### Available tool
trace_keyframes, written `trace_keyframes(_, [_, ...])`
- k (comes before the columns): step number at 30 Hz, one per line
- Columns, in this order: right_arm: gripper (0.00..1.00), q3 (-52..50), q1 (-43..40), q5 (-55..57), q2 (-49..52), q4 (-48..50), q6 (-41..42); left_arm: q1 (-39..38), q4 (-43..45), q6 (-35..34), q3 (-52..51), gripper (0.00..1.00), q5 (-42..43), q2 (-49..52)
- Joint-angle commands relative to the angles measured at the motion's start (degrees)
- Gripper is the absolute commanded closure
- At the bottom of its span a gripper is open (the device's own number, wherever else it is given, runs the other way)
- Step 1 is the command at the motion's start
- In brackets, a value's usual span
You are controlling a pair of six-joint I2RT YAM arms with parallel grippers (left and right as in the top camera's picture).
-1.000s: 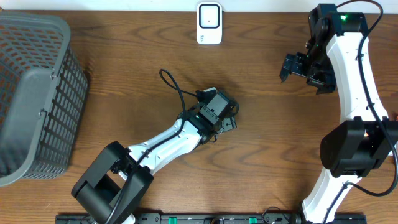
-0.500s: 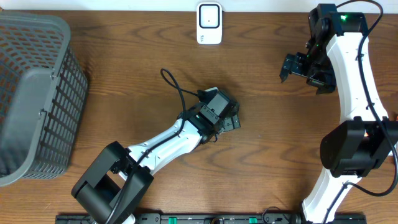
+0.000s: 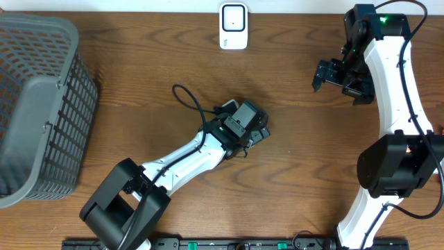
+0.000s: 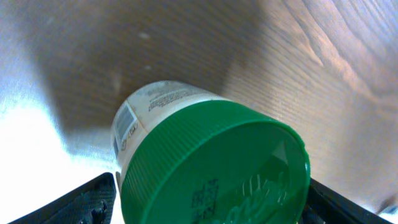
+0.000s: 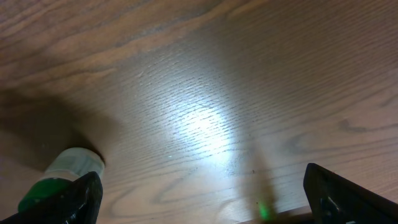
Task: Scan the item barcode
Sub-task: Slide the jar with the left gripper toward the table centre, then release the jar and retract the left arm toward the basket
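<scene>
Two grippers stand released: the left gripper straddles the green-capped bottle at mid-table, its fingers just beside the cap; the right gripper hangs empty, well apart, over the table's right side. A white scanner sits at the far edge, a grey basket at the left

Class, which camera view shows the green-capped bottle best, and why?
Left wrist: the green-capped bottle fills the frame, cap and printed label visible. Right wrist shows it small at the lower-left edge. Overhead, the left tool covers it.
</scene>
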Motion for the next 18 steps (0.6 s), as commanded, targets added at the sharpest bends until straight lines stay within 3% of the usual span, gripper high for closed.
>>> trace_keyframes(1, [0.01, -0.07, -0.09, -0.24, -0.17, 0.02, -0.76, 0.17, -1.53, -11.93, 1.20, 0.11, -0.31, -0.98])
trace_keyframes(5, [0.01, -0.07, -0.09, -0.26, -0.17, -0.02, -0.87, 0.17, -4.35, -11.98, 1.25, 0.10, -1.18, -2.84])
trace_keyframes(9, [0.01, -0.07, -0.07, -0.26, -0.17, -0.07, -0.98, 0.20, -10.97, -7.98, 1.49, 0.06, -8.83, -8.90])
trace_keyframes(18, [0.01, -0.07, 1.88, -0.98, -0.17, -1.14, -0.87, 0.35, -14.51, 11.72, 1.51, 0.04, -11.56, -27.26])
